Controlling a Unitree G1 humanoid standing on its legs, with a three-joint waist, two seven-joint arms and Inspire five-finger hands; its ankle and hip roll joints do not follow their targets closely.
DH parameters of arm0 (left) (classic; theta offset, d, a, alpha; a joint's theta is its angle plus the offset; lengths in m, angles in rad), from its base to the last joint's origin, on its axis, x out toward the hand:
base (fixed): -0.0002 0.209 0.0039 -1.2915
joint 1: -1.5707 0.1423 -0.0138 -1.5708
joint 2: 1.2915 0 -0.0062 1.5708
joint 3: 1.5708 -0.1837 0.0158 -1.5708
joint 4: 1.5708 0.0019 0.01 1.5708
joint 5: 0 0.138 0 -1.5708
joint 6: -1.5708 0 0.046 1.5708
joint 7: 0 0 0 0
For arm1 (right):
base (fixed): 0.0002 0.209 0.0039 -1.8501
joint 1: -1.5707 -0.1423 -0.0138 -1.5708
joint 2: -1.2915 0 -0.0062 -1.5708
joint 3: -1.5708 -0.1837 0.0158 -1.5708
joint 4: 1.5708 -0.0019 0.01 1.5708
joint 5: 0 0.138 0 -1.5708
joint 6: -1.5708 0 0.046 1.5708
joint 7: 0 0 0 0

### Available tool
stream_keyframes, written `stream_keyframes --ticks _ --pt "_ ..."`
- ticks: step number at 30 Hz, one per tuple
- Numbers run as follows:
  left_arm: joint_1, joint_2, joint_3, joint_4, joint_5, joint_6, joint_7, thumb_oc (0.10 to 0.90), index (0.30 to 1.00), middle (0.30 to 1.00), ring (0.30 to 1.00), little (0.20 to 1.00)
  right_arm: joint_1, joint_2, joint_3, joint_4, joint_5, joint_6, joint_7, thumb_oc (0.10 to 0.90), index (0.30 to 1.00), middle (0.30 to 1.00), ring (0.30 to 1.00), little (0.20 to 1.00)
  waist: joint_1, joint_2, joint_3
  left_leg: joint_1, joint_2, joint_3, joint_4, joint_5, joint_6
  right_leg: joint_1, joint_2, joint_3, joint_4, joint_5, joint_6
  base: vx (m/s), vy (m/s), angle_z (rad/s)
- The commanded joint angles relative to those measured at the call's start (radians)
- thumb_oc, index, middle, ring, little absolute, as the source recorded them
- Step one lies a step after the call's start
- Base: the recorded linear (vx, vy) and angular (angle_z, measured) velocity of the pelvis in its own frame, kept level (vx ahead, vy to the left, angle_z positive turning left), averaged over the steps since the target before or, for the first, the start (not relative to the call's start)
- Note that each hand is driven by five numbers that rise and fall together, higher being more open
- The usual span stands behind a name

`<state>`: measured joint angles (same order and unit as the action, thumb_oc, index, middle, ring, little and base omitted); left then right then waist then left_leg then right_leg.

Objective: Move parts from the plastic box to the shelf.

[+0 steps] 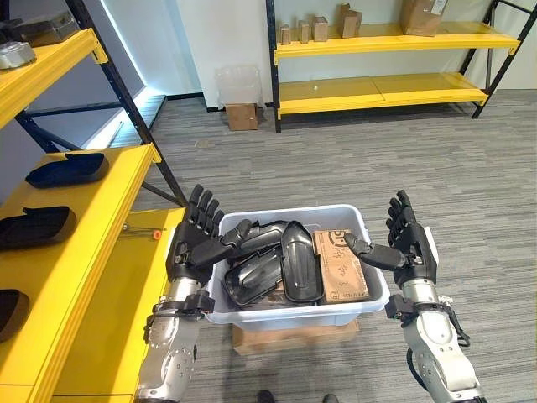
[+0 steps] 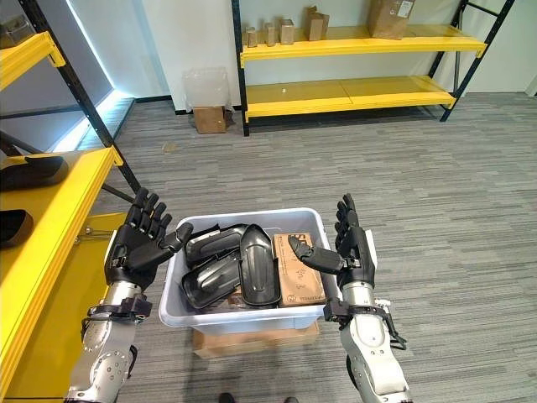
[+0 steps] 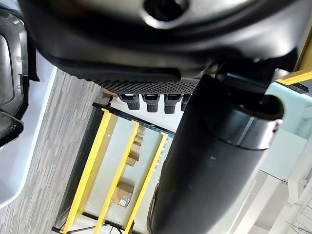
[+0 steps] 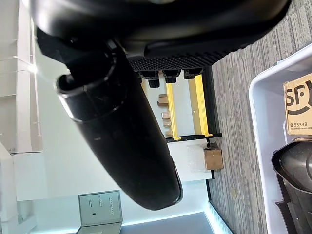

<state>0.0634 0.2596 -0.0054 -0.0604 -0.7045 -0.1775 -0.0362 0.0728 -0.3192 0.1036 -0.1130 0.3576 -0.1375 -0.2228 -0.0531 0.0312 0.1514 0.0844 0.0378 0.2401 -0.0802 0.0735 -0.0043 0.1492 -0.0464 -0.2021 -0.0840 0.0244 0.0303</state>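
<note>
Two hands are up with fingers spread, the left hand (image 1: 191, 243) and right hand (image 1: 409, 248) on either side of the plastic box (image 1: 352, 220) of black parts (image 1: 277, 264).

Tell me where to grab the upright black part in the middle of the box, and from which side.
Grip the black part at its rounded upper end, coming from above. It probably lies on top of the pile in the plastic box, with neighbours on both flanks. The open right hand is nearer than the open left hand.
</note>
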Motion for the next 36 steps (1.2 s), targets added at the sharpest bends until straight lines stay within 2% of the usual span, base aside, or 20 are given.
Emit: stream_keyframes --ticks 1,9,12,20,24,25,29,30,36 --pt "-0.034 -0.013 -0.055 -0.021 -0.253 0.097 -0.190 0.900 1.000 1.000 1.000 1.000 -0.027 -0.008 -0.022 0.036 0.147 -0.056 0.345 0.900 1.000 1.000 1.000 1.000 0.005 -0.057 -0.104 0.051 -0.032 -0.075 -0.007 -0.102 -0.005 -0.048 -0.042 0.051 -0.003 0.040 0.091 0.00 0.000 0.00" --pt "-0.025 -0.013 -0.057 -0.015 -0.290 0.114 -0.200 0.900 1.000 1.000 1.000 1.000 -0.014 0.006 -0.008 0.053 0.190 -0.029 0.383 0.900 1.000 1.000 1.000 1.000 0.005 -0.055 -0.105 0.051 -0.032 -0.076 -0.007 -0.098 -0.005 -0.044 -0.039 0.048 -0.003 0.041 0.090 0.00 0.000 0.00" --pt "-0.028 -0.015 -0.050 -0.018 -0.331 0.127 -0.209 0.900 1.000 1.000 1.000 1.000 -0.017 0.003 -0.006 0.058 0.179 -0.018 0.361 0.900 1.000 1.000 1.000 1.000 0.005 -0.056 -0.106 0.052 -0.031 -0.075 -0.007 -0.097 -0.005 -0.043 -0.039 0.048 -0.003 0.040 0.091 0.00 0.000 0.00" --pt "-0.043 -0.007 -0.042 -0.021 -0.289 0.098 -0.186 0.900 1.000 1.000 1.000 1.000 -0.016 0.003 -0.012 0.056 0.158 -0.018 0.339 0.900 1.000 1.000 1.000 1.000 -0.002 -0.056 -0.104 0.059 -0.029 -0.064 -0.007 -0.097 -0.004 -0.038 -0.038 0.051 -0.003 0.042 0.091 0.00 0.000 0.00" --pt "-0.044 0.004 -0.023 -0.026 -0.235 0.069 -0.170 0.900 1.000 1.000 1.000 1.000 -0.021 0.001 -0.014 0.061 0.146 -0.016 0.335 0.900 1.000 1.000 1.000 1.000 -0.002 -0.056 -0.103 0.060 -0.029 -0.061 -0.007 -0.096 -0.004 -0.038 -0.038 0.055 -0.003 0.043 0.091 0.00 0.000 0.00" --pt "-0.051 0.020 -0.012 -0.022 -0.142 0.042 -0.119 0.900 1.000 1.000 1.000 1.000 -0.027 0.000 -0.012 0.059 0.138 -0.016 0.326 0.900 1.000 1.000 1.000 1.000 -0.003 -0.055 -0.102 0.062 -0.028 -0.057 -0.007 -0.096 -0.004 -0.037 -0.039 0.057 -0.003 0.044 0.091 0.00 0.000 0.00" --pt "-0.056 0.038 0.006 -0.009 -0.042 0.030 -0.056 0.900 1.000 1.000 1.000 1.000 -0.027 -0.004 -0.015 0.052 0.111 -0.019 0.310 0.900 1.000 1.000 1.000 1.000 -0.005 -0.055 -0.103 0.062 -0.028 -0.054 -0.007 -0.095 -0.005 -0.038 -0.039 0.059 -0.003 0.045 0.093 0.00 0.000 0.00" --pt "-0.056 0.048 0.015 -0.002 0.018 0.015 -0.030 0.900 1.000 1.000 1.000 1.000 -0.027 -0.008 -0.017 0.049 0.093 -0.026 0.304 0.900 1.000 1.000 1.000 1.000 -0.005 -0.055 -0.102 0.062 -0.028 -0.054 -0.007 -0.094 -0.004 -0.039 -0.039 0.060 -0.003 0.046 0.093 0.00 0.000 0.00" --pt "-0.044 0.071 0.064 0.000 0.132 -0.002 0.057 0.900 1.000 1.000 1.000 1.000 -0.031 -0.027 -0.025 0.028 0.014 -0.047 0.308 0.900 1.000 1.000 1.000 1.000 0.000 -0.055 -0.100 0.059 -0.028 -0.056 -0.007 -0.092 -0.005 -0.039 -0.041 0.058 -0.003 0.046 0.095 0.00 0.000 0.00"
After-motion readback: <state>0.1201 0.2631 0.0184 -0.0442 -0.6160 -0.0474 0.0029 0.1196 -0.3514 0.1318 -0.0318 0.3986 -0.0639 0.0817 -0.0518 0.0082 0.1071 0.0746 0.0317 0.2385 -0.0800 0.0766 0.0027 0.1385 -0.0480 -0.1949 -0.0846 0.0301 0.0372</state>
